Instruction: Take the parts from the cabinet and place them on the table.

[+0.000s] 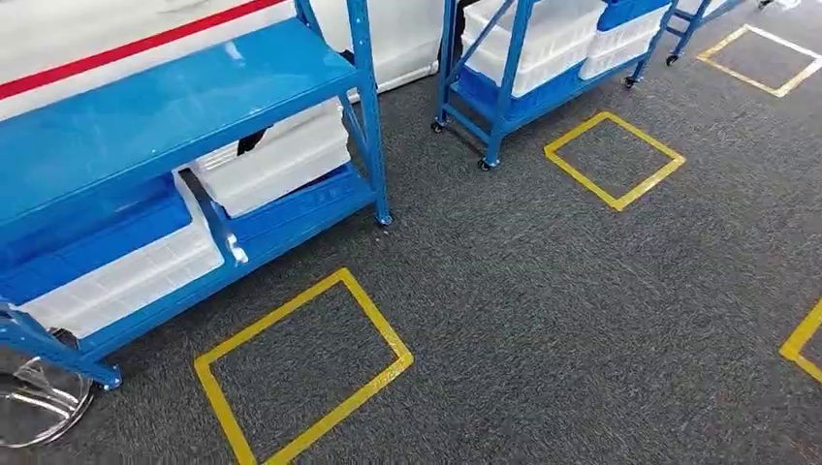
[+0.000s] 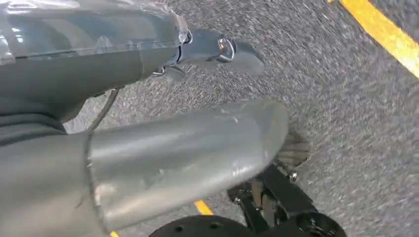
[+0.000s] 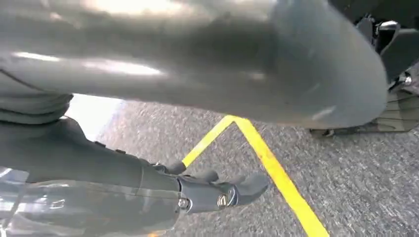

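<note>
Approach step: my left hand [image 2: 163,148] and right hand [image 3: 197,64] hang empty, fingers apart over carpet [image 1: 543,291]; next I must reach the blue cabinet [image 1: 174,107].

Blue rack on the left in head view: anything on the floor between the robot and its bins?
Nothing visible blocks it. Between the camera and the blue rack lie only grey carpet and a flat yellow tape square. The white bins sit on the lower shelf. Both hands hang over the carpet: left hand, right hand.

Glossy blue painted metal on the cabinet [image 1: 184,107], smooth white plastic bins [image 1: 276,160], rough matt grey carpet [image 1: 543,291], yellow tape [image 1: 302,373].
</note>
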You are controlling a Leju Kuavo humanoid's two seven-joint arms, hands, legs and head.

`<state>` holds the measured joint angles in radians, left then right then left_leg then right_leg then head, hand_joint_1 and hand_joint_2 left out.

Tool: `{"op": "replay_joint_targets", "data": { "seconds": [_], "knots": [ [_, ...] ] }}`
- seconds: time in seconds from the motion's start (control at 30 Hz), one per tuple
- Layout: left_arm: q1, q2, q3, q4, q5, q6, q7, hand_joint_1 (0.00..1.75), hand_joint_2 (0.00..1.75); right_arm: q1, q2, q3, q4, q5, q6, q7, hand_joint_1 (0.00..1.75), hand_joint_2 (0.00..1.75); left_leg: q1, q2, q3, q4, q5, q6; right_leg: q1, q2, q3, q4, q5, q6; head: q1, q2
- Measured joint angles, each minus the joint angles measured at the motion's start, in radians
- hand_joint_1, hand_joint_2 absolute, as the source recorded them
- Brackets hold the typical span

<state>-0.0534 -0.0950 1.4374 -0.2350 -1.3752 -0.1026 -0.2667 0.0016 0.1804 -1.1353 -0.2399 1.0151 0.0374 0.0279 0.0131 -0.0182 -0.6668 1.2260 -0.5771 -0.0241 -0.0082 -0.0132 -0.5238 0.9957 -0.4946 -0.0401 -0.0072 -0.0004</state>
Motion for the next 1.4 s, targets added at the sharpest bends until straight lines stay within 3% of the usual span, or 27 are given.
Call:
{"op": "replay_joint_targets", "data": {
  "seconds": [0.03,0.07,0.13,0.2,0.23,0.37,0.4,0.43,0.47,0.53,0.57,0.63,0.67,0.7,0.73,0.77,0.87,0.9,0.93,0.97,1.03,1.1,1.13,1.2,1.23,1.27,1.4],
  "knots": [
    [-0.001,0.000,0.000,0.000,0.000,0.000,0.000,0.00,0.00,0.000,0.000,0.000,0.000,0.001,0.000,0.000,0.00,0.00,0.001,0.005,-0.033,0.072,-0.026,-0.004,0.002,-0.018,-0.002,0.001,-0.001,-0.001,0.000,0.000],
    [0.001,0.000,0.000,0.000,0.000,0.000,0.000,0.00,0.00,-0.001,0.000,0.000,0.000,0.002,0.000,0.000,0.00,0.00,0.001,0.009,-0.040,0.092,-0.023,-0.007,0.002,-0.031,-0.002,0.001,-0.002,-0.001,-0.001,0.000],
    [0.007,0.001,0.000,0.000,0.000,0.000,0.000,0.00,0.00,-0.003,0.000,0.000,0.000,0.005,0.000,0.000,0.00,0.00,0.002,0.017,0.013,0.000,0.036,-0.009,0.002,-0.054,0.001,0.003,-0.006,0.002,-0.001,0.000],
    [0.005,0.004,0.000,0.000,0.000,0.000,0.000,0.00,0.00,-0.003,0.003,0.000,0.000,0.008,0.000,0.000,0.00,0.00,0.002,0.063,0.119,-0.190,0.110,-0.004,0.002,-0.079,0.007,0.010,-0.014,0.010,-0.001,0.000],
    [0.003,0.004,0.000,0.000,0.000,0.000,0.000,0.00,0.00,-0.003,0.003,0.000,0.000,0.008,0.001,0.000,0.00,0.00,-0.004,0.087,0.124,-0.207,0.092,0.004,0.007,-0.086,0.008,0.011,-0.016,0.014,-0.002,0.000],
    [0.009,0.005,0.000,0.000,0.002,0.003,0.003,0.00,0.00,-0.014,0.003,0.000,0.000,0.012,0.000,0.000,0.00,0.00,-0.006,0.048,0.118,-0.215,0.104,0.030,0.009,-0.116,0.017,0.011,-0.020,0.034,0.003,0.000],
    [0.010,0.005,0.000,0.000,0.002,0.003,0.003,0.00,0.00,-0.015,0.003,0.000,0.000,0.012,0.000,0.000,0.00,0.00,0.000,0.041,0.128,-0.223,0.111,0.038,0.002,-0.093,0.018,0.019,-0.031,0.043,0.002,0.000],
    [0.008,0.005,0.000,0.000,0.002,0.004,0.004,0.00,0.00,-0.013,0.003,0.000,0.000,0.012,0.000,0.000,0.00,0.00,0.000,0.033,0.126,-0.224,0.114,0.043,0.001,-0.040,0.005,0.049,-0.056,0.048,0.007,0.000],
    [0.005,0.005,0.000,0.000,0.002,0.004,0.004,0.00,0.00,-0.012,0.003,-0.001,0.000,0.012,0.000,0.000,0.00,0.00,0.000,0.025,0.122,-0.224,0.117,0.050,-0.001,-0.010,-0.025,0.109,-0.095,0.050,0.010,0.000],
    [0.000,0.005,0.000,0.000,0.002,0.005,0.004,0.00,0.00,-0.010,0.003,-0.001,0.000,0.012,0.000,0.000,0.00,0.00,-0.002,0.001,0.116,-0.223,0.119,0.053,-0.003,0.007,-0.105,0.268,-0.167,0.053,0.010,0.000],
    [0.001,0.005,0.000,0.000,0.002,0.005,0.005,0.00,0.00,-0.008,0.003,-0.001,0.000,0.013,0.001,0.000,0.00,0.00,-0.003,-0.014,0.115,-0.222,0.120,0.052,-0.003,0.009,-0.131,0.316,-0.172,0.054,0.011,0.000],
    [0.003,0.005,0.000,0.000,0.002,0.005,0.006,0.00,0.00,-0.008,0.003,-0.001,0.000,0.015,0.001,0.000,0.00,0.00,-0.003,-0.039,0.116,-0.220,0.120,0.052,-0.004,0.011,-0.114,0.266,-0.111,0.050,0.011,0.000],
    [0.003,0.005,0.000,0.000,0.002,0.005,0.006,0.00,0.00,-0.007,0.003,-0.001,0.000,0.015,0.001,0.000,0.00,0.00,-0.003,-0.054,0.117,-0.218,0.120,0.051,-0.005,0.020,-0.077,0.183,-0.057,0.045,0.011,0.000],
    [0.003,0.005,0.000,0.000,0.002,0.005,0.006,0.00,0.00,-0.005,0.003,-0.002,0.000,0.015,0.001,0.000,0.00,0.00,-0.003,-0.067,0.118,-0.217,0.120,0.049,-0.005,0.044,-0.041,0.101,-0.013,0.041,0.011,0.000],
    [0.002,0.003,0.000,0.000,0.002,0.005,0.006,0.00,0.00,-0.003,0.002,-0.004,0.000,0.017,0.000,0.000,0.00,0.00,-0.001,-0.077,0.114,-0.216,0.121,0.045,-0.005,0.100,-0.019,0.042,0.002,0.034,0.011,0.000],
    [-0.002,0.002,0.000,0.000,0.002,0.005,0.006,0.00,0.00,-0.003,0.002,-0.008,0.000,0.018,0.000,0.001,0.00,0.00,-0.007,-0.090,0.109,-0.209,0.119,0.036,-0.008,0.109,-0.013,0.019,-0.005,0.033,0.009,0.000],
    [0.006,0.002,0.000,0.000,0.001,0.005,0.004,0.00,0.00,-0.008,0.002,-0.013,0.000,0.027,0.003,0.004,0.00,0.00,0.002,-0.122,0.097,-0.220,0.128,0.015,-0.001,0.078,-0.012,0.022,-0.003,0.029,0.010,0.000],
    [0.007,0.003,0.000,0.000,0.000,0.006,0.003,0.00,0.00,-0.009,0.004,-0.015,0.000,0.030,0.006,0.004,0.00,0.00,-0.003,-0.118,0.099,-0.215,0.125,0.011,-0.014,0.062,-0.008,0.008,0.005,0.019,0.010,0.000],
    [0.009,0.002,0.000,0.000,-0.001,0.005,0.002,0.00,0.00,-0.007,0.003,-0.016,0.000,0.033,0.005,0.008,0.00,0.00,-0.005,-0.057,0.089,-0.191,0.107,0.009,-0.011,0.048,-0.004,0.002,0.006,0.014,0.007,0.000],
    [0.007,0.002,0.000,0.000,-0.001,0.005,0.001,0.00,0.00,-0.003,0.003,-0.016,0.000,0.034,0.006,0.010,0.00,0.00,-0.003,-0.020,0.062,-0.134,0.066,0.007,-0.009,0.032,-0.003,0.002,0.004,0.005,-0.005,0.000],
    [0.000,0.002,0.000,0.000,-0.001,0.005,0.000,0.00,0.00,0.000,0.003,-0.018,0.000,0.040,0.006,0.013,0.00,0.00,0.000,0.002,-0.010,0.022,-0.012,0.000,-0.003,-0.003,-0.003,0.003,0.001,0.000,-0.007,0.000],
    [0.003,0.002,0.000,0.000,-0.002,0.005,0.000,0.00,0.00,-0.001,0.003,-0.023,0.000,0.047,0.006,0.015,0.00,0.00,0.001,0.009,-0.039,0.093,-0.022,-0.007,-0.002,-0.033,-0.003,0.004,-0.001,0.001,-0.007,0.000],
    [0.007,0.002,0.000,0.000,-0.004,0.005,0.000,0.00,0.00,-0.002,0.003,-0.024,0.000,0.050,0.006,0.015,0.00,0.00,0.002,0.013,-0.017,0.054,0.008,-0.009,-0.002,-0.045,-0.001,0.005,-0.004,0.003,-0.007,0.000],
    [0.008,0.003,0.000,0.000,-0.004,0.005,0.000,0.00,0.00,-0.003,0.004,-0.025,0.000,0.052,0.006,0.015,0.00,0.00,0.003,0.037,0.079,-0.119,0.093,-0.007,-0.003,-0.070,0.008,0.009,-0.011,0.009,-0.007,0.000],
    [0.007,0.004,0.000,0.000,-0.004,0.005,-0.001,0.00,0.00,-0.003,0.004,-0.025,0.000,0.054,0.006,0.015,0.00,0.00,0.002,0.083,0.118,-0.193,0.110,-0.002,0.000,-0.079,0.012,0.011,-0.016,0.014,-0.008,0.000],
    [0.003,0.004,0.000,0.000,-0.004,0.004,-0.001,0.00,0.00,-0.003,0.004,-0.026,0.000,0.055,0.006,0.015,0.00,0.00,-0.009,0.090,0.122,-0.207,0.101,0.007,0.007,-0.090,0.013,0.016,-0.023,0.022,-0.010,0.000],
    [0.012,0.004,0.000,0.000,-0.004,0.002,-0.003,0.00,0.00,-0.017,0.004,-0.026,0.000,0.057,0.003,0.016,0.00,0.00,-0.005,0.047,0.119,-0.217,0.110,0.035,0.005,-0.115,0.023,0.013,-0.028,0.040,-0.004,0.000]
  ]
}}
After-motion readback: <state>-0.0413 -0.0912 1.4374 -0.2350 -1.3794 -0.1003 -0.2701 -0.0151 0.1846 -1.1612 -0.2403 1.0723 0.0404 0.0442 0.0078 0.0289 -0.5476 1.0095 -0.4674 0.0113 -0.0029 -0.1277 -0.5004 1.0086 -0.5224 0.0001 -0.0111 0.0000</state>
